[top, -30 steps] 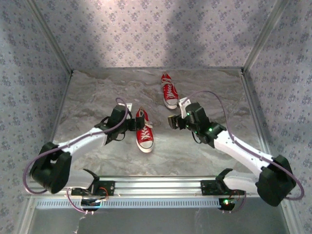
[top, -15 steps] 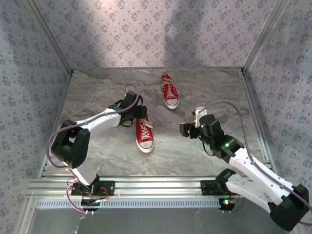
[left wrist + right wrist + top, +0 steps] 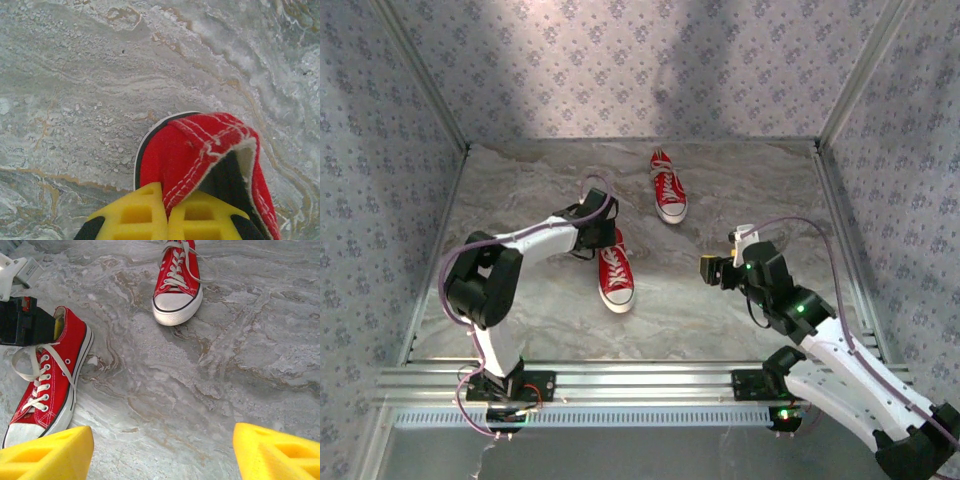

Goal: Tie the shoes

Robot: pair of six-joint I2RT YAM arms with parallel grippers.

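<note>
Two red shoes with white laces lie on the marble table. The near shoe [image 3: 616,276] points its white toe toward the arms, and its laces trail loose [image 3: 31,371]. My left gripper [image 3: 603,236] is shut on that shoe's heel collar; in the left wrist view the yellow fingers [image 3: 135,215] pinch the red canvas rim [image 3: 200,145]. The far shoe [image 3: 668,188] lies further back, its laces also loose [image 3: 176,275]. My right gripper [image 3: 712,268] hovers open to the right of the near shoe, with bare table between its yellow fingertips [image 3: 50,452].
Patterned walls and metal posts close in the table [image 3: 520,190] on three sides. An aluminium rail [image 3: 640,380] with the arm bases runs along the near edge. The left arm's black wrist [image 3: 22,320] shows beside the near shoe's heel.
My left gripper has moved onto the near shoe's heel and shut on it, its arm folding upward. The right gripper has drawn back to the right, away from the shoe, still open.
</note>
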